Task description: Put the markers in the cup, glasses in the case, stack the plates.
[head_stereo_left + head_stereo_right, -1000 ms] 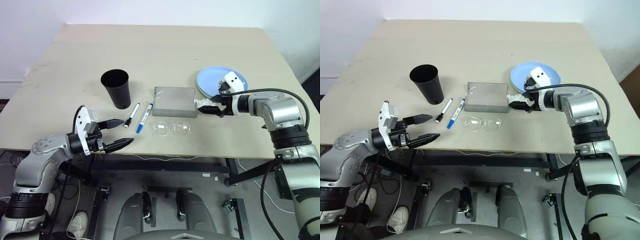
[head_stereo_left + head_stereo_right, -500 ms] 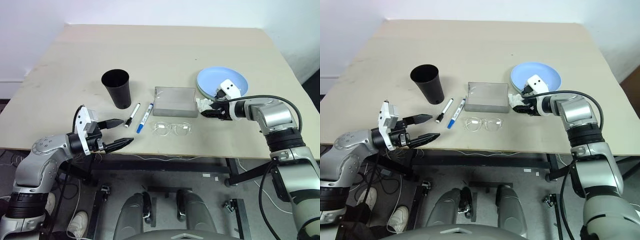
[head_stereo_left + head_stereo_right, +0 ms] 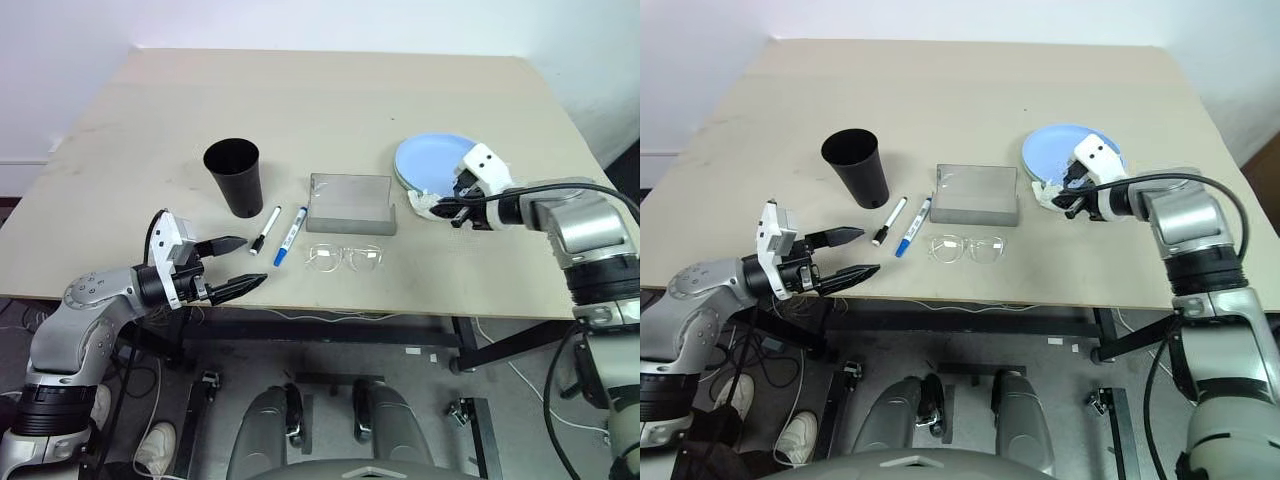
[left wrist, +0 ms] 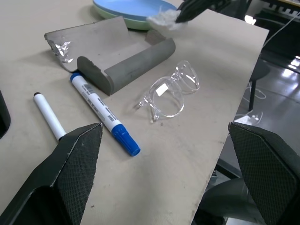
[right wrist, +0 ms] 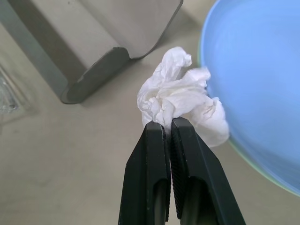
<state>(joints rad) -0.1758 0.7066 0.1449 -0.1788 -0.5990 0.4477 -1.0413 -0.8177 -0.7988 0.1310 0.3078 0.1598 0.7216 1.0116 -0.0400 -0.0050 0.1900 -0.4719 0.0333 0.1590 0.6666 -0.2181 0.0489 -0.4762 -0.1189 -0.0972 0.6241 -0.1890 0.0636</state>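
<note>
The right gripper (image 5: 168, 125) is pinched tight on the crumpled tissue (image 5: 183, 102), held between the case (image 3: 349, 203) and the stacked plates (image 3: 432, 160). The left gripper (image 3: 238, 265) hangs off the table's (image 3: 330, 100) near edge, fingers spread wide, empty. The 2 markers (image 3: 277, 233) lie side by side between cup (image 3: 235, 178) and case, caps toward the near edge. The glasses (image 3: 344, 258) lie crosswise just before the case.

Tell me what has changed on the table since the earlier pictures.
The right gripper closed on the crumpled white tissue beside the case and carried it right, toward the plates. The left gripper, cup, markers and glasses stayed put.
</note>
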